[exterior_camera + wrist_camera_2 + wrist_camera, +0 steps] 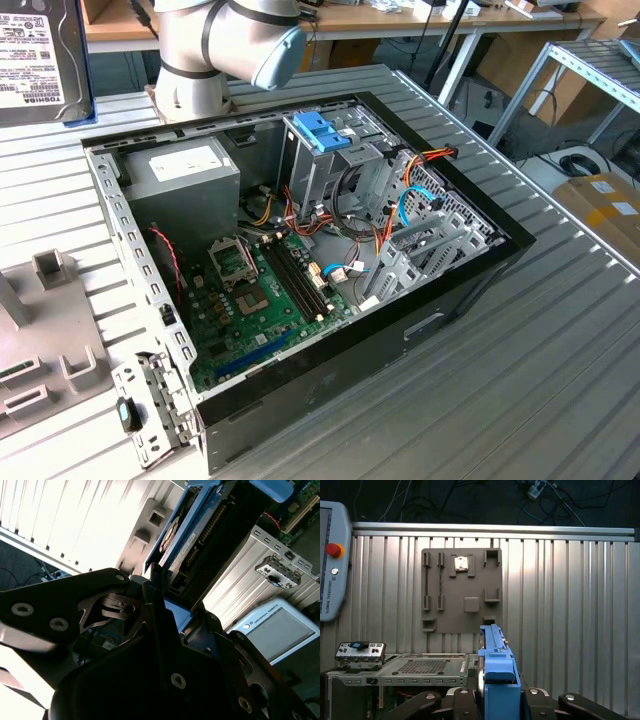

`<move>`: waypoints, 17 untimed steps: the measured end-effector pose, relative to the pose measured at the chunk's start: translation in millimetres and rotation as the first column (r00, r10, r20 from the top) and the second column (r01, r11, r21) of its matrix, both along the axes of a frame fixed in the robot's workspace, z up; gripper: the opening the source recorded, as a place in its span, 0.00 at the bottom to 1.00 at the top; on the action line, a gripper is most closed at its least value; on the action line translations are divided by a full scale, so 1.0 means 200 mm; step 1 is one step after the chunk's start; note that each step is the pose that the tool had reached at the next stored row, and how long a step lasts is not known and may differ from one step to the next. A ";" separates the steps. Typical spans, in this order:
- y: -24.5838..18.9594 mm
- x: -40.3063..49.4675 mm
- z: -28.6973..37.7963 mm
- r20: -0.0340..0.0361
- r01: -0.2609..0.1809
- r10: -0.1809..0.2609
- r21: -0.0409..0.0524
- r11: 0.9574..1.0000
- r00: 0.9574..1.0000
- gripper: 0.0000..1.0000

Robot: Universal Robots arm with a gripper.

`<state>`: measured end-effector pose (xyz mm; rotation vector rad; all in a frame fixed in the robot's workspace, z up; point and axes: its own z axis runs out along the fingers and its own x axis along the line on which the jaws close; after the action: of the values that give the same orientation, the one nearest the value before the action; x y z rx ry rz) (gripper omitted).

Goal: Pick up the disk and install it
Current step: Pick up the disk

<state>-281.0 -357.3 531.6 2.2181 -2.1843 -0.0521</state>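
**A:** so what's the arm (205,45) actually look like?

**B:** chunky silver-grey tube joints. One housing has a pale blue round cap (278,55) on its 4 o'clock end.

**A:** and the gripper (497,702)?

**B:** matte black in both wrist views, with flat linkage bars (75,605) pinned by shiny silver screws (22,609).

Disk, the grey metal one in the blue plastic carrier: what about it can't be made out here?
Exterior view: the disk is cut off by the frame's edges.
First wrist view: edge-on, its flat faces hidden.
Second wrist view: the black gripper covers the end it grips.
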 end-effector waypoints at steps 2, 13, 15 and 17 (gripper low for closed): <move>-0.010 0.000 0.000 0.000 0.000 0.000 0.000 1.000 1.000 0.37; -0.066 0.001 -0.001 0.000 0.000 0.000 0.000 1.000 1.000 0.37; -0.078 0.001 -0.001 0.000 0.000 0.000 0.000 1.000 1.000 0.37; -0.095 0.001 -0.001 0.000 0.000 0.000 0.000 1.000 1.000 0.37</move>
<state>-280.9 -376.3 531.5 2.2181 -2.1844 -0.0521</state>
